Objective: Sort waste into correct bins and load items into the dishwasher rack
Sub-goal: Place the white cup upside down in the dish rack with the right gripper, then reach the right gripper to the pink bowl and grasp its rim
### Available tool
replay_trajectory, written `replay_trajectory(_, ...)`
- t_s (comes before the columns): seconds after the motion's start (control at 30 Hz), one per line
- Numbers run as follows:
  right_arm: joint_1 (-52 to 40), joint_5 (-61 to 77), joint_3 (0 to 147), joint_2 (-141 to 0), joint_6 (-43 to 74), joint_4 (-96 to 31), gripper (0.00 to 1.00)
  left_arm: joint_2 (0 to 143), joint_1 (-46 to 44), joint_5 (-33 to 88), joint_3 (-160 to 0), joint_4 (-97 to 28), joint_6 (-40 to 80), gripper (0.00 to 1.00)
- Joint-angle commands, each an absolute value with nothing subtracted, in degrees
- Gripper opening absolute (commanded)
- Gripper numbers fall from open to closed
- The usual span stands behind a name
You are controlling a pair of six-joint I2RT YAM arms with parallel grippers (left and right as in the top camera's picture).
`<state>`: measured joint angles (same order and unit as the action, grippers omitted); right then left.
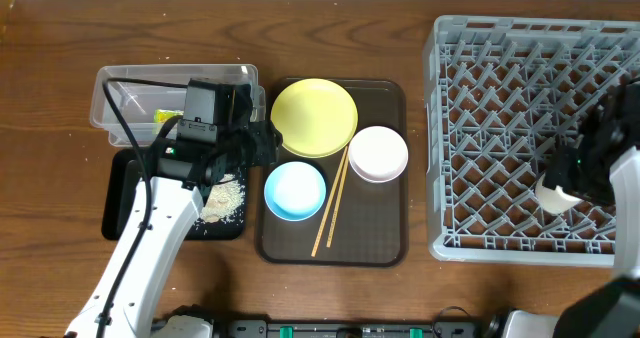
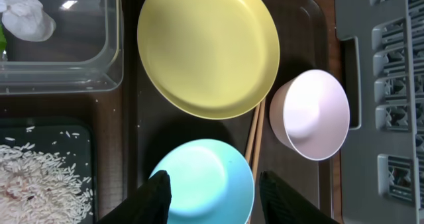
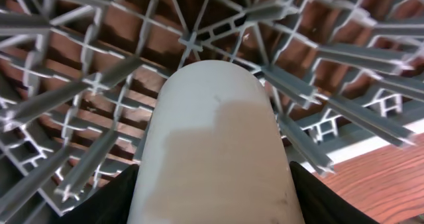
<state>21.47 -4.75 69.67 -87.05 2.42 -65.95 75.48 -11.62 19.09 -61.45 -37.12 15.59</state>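
My left gripper (image 1: 262, 143) is open above the brown tray; in the left wrist view its fingers (image 2: 212, 194) straddle the light blue bowl (image 2: 202, 181) from above. The yellow plate (image 1: 314, 117), pale pink bowl (image 1: 378, 153), light blue bowl (image 1: 295, 190) and two chopsticks (image 1: 331, 203) lie on the brown tray. My right gripper (image 1: 565, 178) is shut on the whitish cup (image 3: 215, 138), held over the grey rack (image 1: 500, 128). The tissue (image 2: 26, 18) and green-yellow wrapper (image 1: 165, 116) are in the clear tub (image 1: 110, 98). Rice scraps (image 1: 225, 198) lie in the black tray (image 1: 120, 198).
The brown serving tray (image 1: 380, 228) sits mid-table between the bins and the rack. The rack's upright pegs (image 3: 86, 91) surround the cup closely. The rack's side wall (image 2: 384, 85) stands just right of the pink bowl (image 2: 311, 114).
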Motion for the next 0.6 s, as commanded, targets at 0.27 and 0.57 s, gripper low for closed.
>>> replay_trajectory(0.27,21.9,-1.8,70.5,-93.3,3.2,-66.0,0.99,75.2,-11.3,18.5,-61.7,-37.3,14.8,0.47)
replay_trajectory(0.57,21.8,0.9,74.5,-92.7,3.2,-70.4,0.99,75.2,-11.3,18.5,-61.7,-37.7,14.8,0.52)
